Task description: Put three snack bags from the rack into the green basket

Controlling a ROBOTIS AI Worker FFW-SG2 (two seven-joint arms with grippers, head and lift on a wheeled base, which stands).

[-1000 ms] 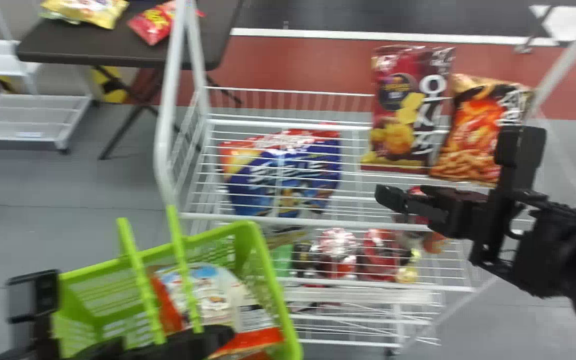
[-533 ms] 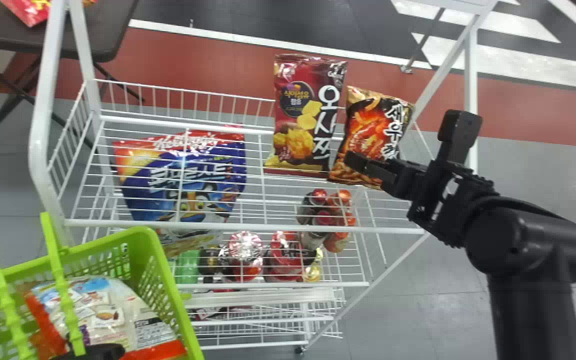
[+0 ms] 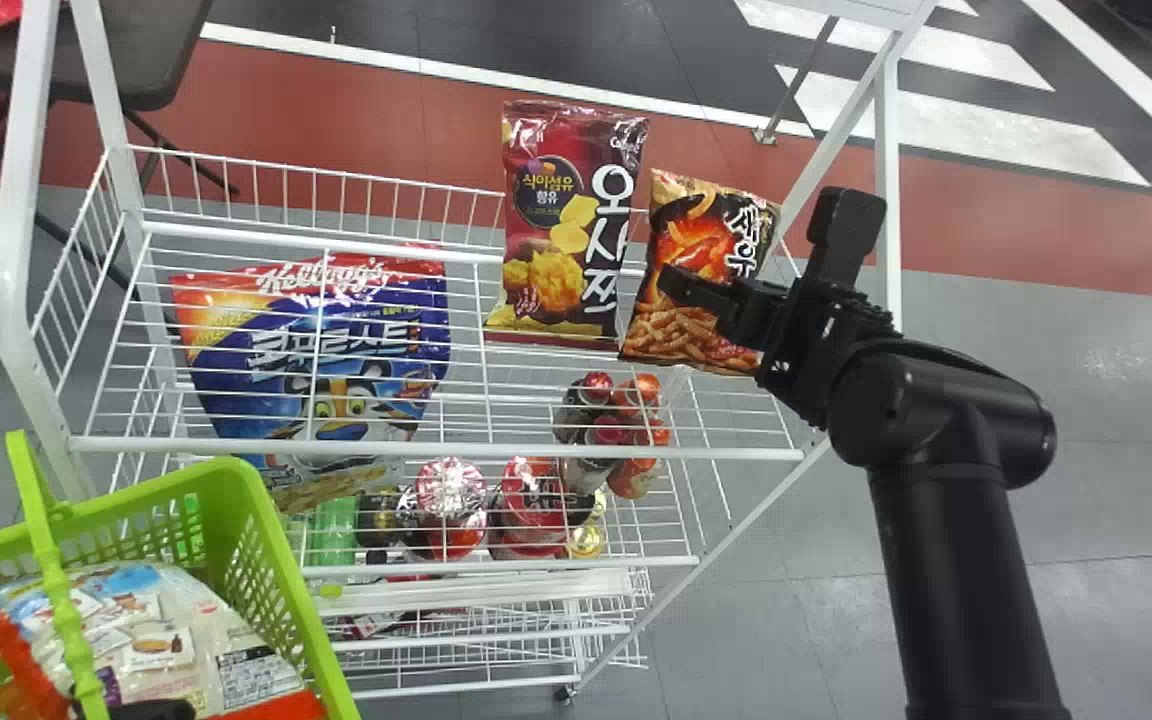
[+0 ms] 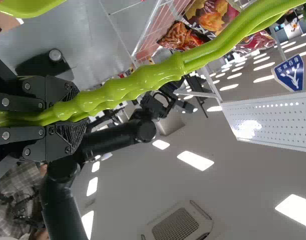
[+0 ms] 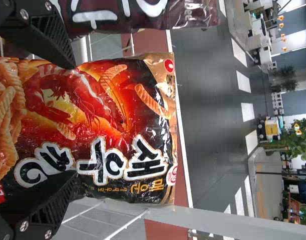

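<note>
- The right end effector has moved across to the orange snack bag at the rack's back right corner; fingers stand apart astride it, so closing seems next.
- Left end effector grasps the handle of the green basket.

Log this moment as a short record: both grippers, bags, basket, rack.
Left gripper: closed on the green handle
Right gripper: open, at the orange-and-black snack bag, not closed on it
Beside that bag: dark red snack bag
Green basket: white-and-red package inside
Rack: white wire, large blue bag behind its wires
</note>
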